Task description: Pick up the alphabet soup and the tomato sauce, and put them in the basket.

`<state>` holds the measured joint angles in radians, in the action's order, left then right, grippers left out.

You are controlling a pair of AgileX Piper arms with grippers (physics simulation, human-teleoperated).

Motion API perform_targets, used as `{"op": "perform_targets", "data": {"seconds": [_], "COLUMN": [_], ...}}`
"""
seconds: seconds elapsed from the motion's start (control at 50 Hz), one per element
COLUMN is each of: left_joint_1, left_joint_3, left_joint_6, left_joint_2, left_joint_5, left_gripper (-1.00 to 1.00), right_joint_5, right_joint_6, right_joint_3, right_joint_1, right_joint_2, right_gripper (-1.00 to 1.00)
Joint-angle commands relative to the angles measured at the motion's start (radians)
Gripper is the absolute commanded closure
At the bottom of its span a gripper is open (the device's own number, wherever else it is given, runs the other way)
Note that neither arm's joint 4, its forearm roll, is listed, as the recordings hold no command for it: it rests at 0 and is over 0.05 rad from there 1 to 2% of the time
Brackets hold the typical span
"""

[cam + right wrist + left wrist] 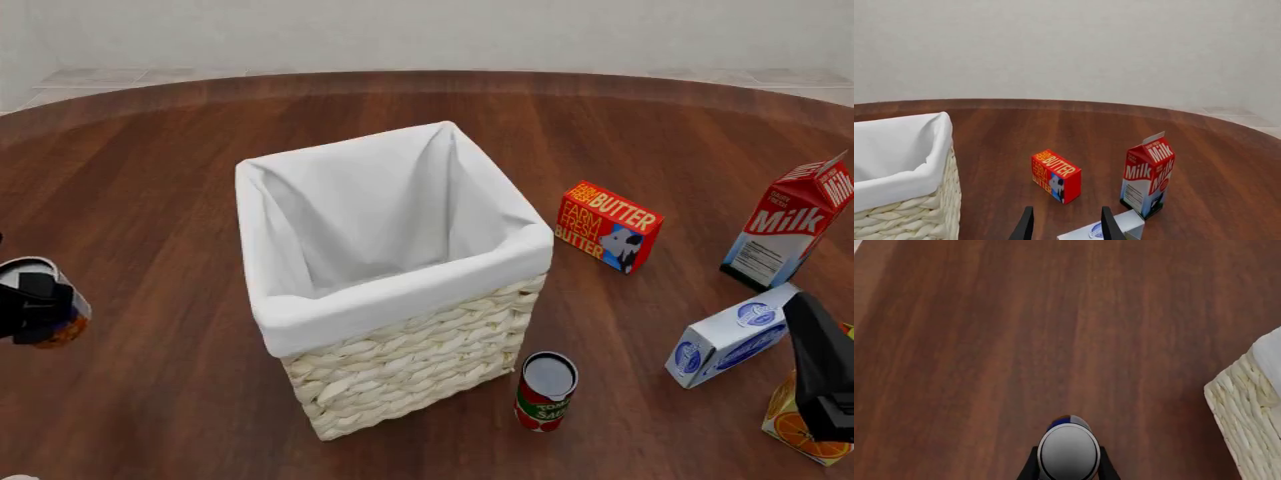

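Front view: left end effector (30, 308) at the far left edge, mid-height, clamped on the soup (51, 300), can held clear of the worktop (147, 180). Left wrist view confirms it: silver can top (1069, 452) between the two dark fingers (1029, 467), basket corner at the frame's right edge. Basket (400, 350) sits center frame, white liner folded over the rim. Sauce (545, 391) stands upright on the worktop at lower center-right, just beside the basket's near right corner, not touching. Right end effector (1066, 227) sits at the lower right edge of the front view, fingers apart and holding nothing (right wrist view). Butter (607, 225), milk (790, 222) right of basket.
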<state>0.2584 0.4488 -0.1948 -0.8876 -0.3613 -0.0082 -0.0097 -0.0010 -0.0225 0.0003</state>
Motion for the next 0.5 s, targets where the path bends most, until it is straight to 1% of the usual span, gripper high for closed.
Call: {"op": "perform_targets", "data": {"seconds": [0.02, 0.28, 0.42, 0.5], "left_joint_1": [-0.026, -0.061, -0.083, -0.1], "left_joint_3": [0.066, 0.147, 0.163, 0.194], "left_joint_6": [0.004, 0.026, 0.036, 0.047], "left_joint_2": [0.015, 0.011, 0.007, 0.006], "left_joint_5": [-0.013, -0.018, -0.01, -0.016], "left_gripper": [1.0, 1.0, 1.0, 1.0], "right_joint_5": [-0.001, -0.001, 0.0, -0.001], "right_joint_6": [-0.002, -0.012, -0.014, -0.015], "right_joint_3": [0.0, 0.0, 0.0, 0.0], "right_joint_1": [0.0, 0.002, 0.004, 0.004], "right_joint_2": [0.0, 0.0, 0.0, 0.0], "right_gripper": [-1.0, -1.0, -1.0, -1.0]}}
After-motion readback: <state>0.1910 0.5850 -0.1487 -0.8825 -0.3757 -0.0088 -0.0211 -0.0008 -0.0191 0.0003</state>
